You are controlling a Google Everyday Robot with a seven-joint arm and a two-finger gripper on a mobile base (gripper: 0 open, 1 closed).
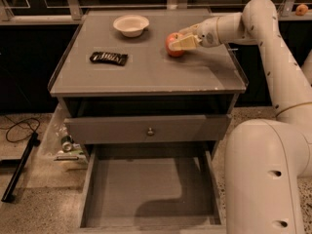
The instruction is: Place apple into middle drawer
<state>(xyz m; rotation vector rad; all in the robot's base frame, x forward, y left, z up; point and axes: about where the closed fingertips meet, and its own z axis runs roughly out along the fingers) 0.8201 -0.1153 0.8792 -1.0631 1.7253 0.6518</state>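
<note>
The small red apple (172, 38) sits on the grey cabinet top (146, 72), right of centre toward the back. My gripper (177, 40) reaches in from the right and is closing on the apple, with one cream finger (184, 43) across its front right side. The apple still rests on the top. The middle drawer (141, 184), a wide shallow grey box, is pulled out at the bottom of the cabinet, and nothing lies on its floor.
A white bowl (130, 24) stands at the back of the top and a dark snack packet (108, 58) lies at the left. The knobbed drawer (150, 128) sits slightly out above the open one. My white base (263, 179) stands right of the drawer. A tiny orange fruit (302, 9) is far right.
</note>
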